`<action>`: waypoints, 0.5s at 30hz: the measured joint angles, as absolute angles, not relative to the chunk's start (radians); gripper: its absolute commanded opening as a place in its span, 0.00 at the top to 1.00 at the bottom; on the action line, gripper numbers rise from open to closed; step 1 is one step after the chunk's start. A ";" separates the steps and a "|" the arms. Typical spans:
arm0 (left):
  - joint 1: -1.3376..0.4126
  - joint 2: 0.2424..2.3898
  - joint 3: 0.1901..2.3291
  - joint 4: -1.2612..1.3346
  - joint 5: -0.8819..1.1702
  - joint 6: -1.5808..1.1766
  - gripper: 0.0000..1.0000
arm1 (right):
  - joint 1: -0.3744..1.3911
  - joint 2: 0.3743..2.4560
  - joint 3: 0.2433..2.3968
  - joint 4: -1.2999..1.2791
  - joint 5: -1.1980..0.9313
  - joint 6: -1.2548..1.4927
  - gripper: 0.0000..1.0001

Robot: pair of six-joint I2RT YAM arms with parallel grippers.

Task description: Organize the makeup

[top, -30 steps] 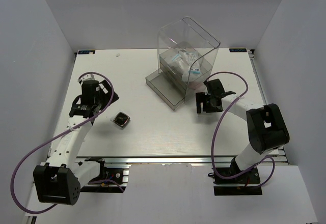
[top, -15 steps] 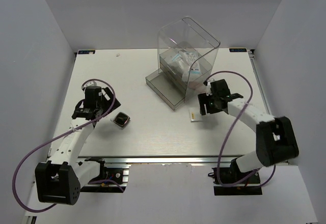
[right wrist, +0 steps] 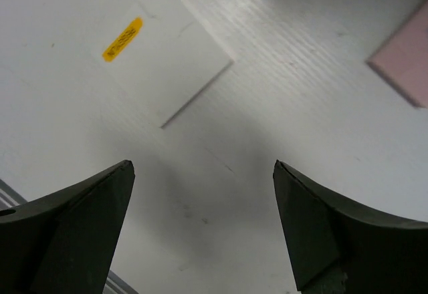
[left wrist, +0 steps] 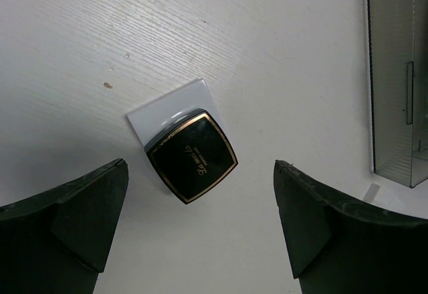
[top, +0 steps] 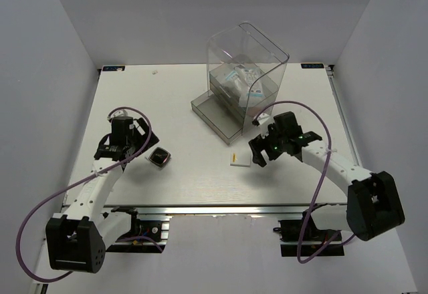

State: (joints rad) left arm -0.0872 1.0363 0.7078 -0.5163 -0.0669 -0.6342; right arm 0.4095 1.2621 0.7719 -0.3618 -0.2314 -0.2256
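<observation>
A black square compact [top: 160, 157] with a gold rim lies on the table left of centre; the left wrist view shows the compact [left wrist: 192, 155] resting on a white card [left wrist: 167, 110]. My left gripper [top: 142, 148] hovers just left of it, open [left wrist: 200, 166], with nothing between the fingers. A white flat box [top: 240, 158] with an orange sticker lies at table centre. My right gripper [top: 257, 154] is open right beside it. In the right wrist view the box [right wrist: 160, 60] lies ahead of the open gripper [right wrist: 202, 166], and a pink square [right wrist: 404, 63] shows at the right edge.
A tall clear drawer case [top: 247, 73] stands at the back centre with white blue-printed packets [top: 241, 80] inside. Its grey drawer [top: 217, 112] is pulled out toward the front left. The table's near metal rail [top: 221, 208] runs in front of both grippers.
The white flat box has appeared on the table and now lies further left. My right gripper swung left and nearer, closing partly then opening. My left arm shifted slightly toward the near edge.
</observation>
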 measured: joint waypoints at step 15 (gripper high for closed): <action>-0.087 0.985 0.640 -0.515 -0.014 -0.649 0.02 | 0.565 1.438 0.836 -0.417 -0.404 -0.910 0.11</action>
